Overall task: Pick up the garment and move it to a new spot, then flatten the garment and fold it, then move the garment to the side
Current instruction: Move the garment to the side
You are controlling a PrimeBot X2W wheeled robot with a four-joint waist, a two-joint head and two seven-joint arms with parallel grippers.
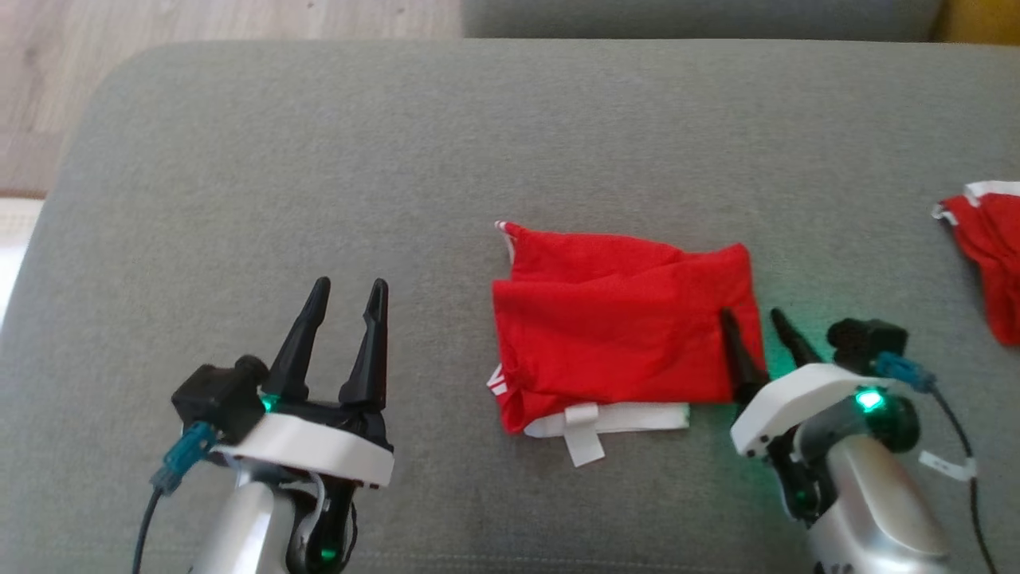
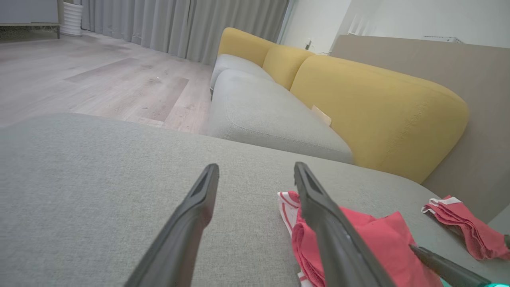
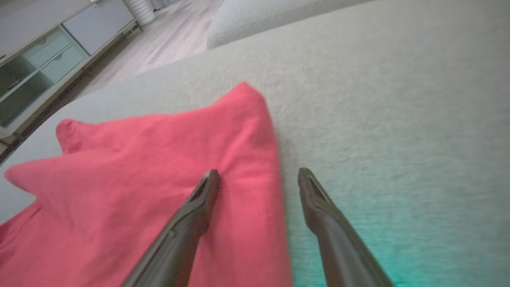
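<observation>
A red garment with white trim lies folded in a rough rectangle on the grey cushion, its white waistband toward me. My right gripper stands open at the garment's right edge, straddling it: one finger over the red cloth, the other over bare cushion. In the right wrist view that gripper holds nothing. My left gripper is open and empty, well to the left of the garment. The left wrist view looks past its own gripper and has the garment low at the right.
A second red and white cloth lies at the cushion's right edge, also in the left wrist view. Wooden floor lies beyond the cushion's far left corner. A yellow-backed sofa stands beyond. A grey cabinet stands across the floor.
</observation>
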